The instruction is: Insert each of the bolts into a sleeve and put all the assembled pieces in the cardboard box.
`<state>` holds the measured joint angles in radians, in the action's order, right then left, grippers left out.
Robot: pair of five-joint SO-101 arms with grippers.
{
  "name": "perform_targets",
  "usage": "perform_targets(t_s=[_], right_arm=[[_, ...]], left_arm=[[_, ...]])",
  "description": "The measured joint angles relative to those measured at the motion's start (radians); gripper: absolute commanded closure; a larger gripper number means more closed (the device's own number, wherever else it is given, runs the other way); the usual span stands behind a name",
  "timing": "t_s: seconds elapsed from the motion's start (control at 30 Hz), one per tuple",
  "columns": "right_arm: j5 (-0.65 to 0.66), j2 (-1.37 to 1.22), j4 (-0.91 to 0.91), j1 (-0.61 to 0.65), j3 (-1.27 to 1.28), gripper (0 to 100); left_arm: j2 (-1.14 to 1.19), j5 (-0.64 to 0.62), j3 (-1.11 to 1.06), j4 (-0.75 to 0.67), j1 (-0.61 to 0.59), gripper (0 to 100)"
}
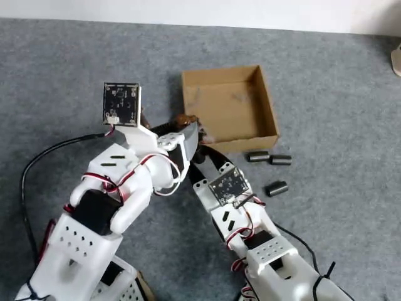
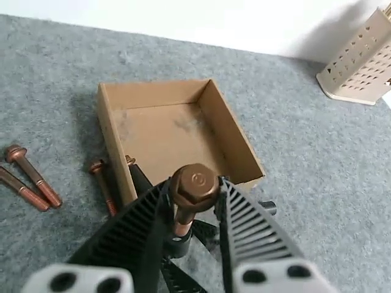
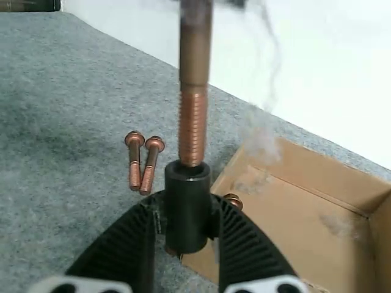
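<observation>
Left gripper (image 2: 193,194) clamped on bolt (image 2: 194,182), right gripper (image 3: 185,210) clamped on sleeve (image 3: 187,198) (tip barely in); could jam or slip out if tilted off line while pushed down.

Desk (image 1: 326,75): grey, carpet-like covering across the whole surface.

Cardboard box (image 1: 270,106): sits flat on the covering near mid-desk, open side up.

Sleeves: three black ones lying on their sides outside the box, by one corner. Two (image 1: 257,156) (image 1: 281,160) are end to end, just beside the box wall. The third (image 1: 276,188) is near them but apart.

Bolts: copper-coloured, lying flat on the opposite side of the box. Two (image 2: 33,176) (image 2: 21,190) lie close together, apart from the box. One (image 2: 105,189) lies along the box wall. Possibly a fourth head (image 2: 129,160) against that wall, partly hidden.

Cable (image 1: 28,182): black, looping over the covering.

Perforated beige object (image 2: 360,67): stands at the desk's far edge.
</observation>
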<state>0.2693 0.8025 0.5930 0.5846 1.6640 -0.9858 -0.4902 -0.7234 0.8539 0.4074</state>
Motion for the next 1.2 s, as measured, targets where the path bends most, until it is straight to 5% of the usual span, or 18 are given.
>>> perform_targets(t_s=[0.6,0.77,0.87,1.0,1.2], right_arm=[[0.0,-0.002,-0.005,0.0,0.0,99.5],[0.0,-0.002,-0.005,0.0,0.0,99.5],[-0.002,-0.002,-0.005,0.0,0.0,99.5],[-0.002,0.0,-0.005,-0.008,0.0,99.5],[0.0,-0.002,-0.014,-0.005,0.0,99.5]], left_arm=[[-0.015,-0.006,-0.109,-0.006,0.005,99],[-0.017,-0.006,-0.221,-0.121,0.006,98],[-0.017,-0.006,-0.324,-0.256,0.006,86],[-0.017,-0.003,-0.431,-0.404,0.006,56],[-0.017,-0.002,-0.46,-0.45,-0.009,25]])
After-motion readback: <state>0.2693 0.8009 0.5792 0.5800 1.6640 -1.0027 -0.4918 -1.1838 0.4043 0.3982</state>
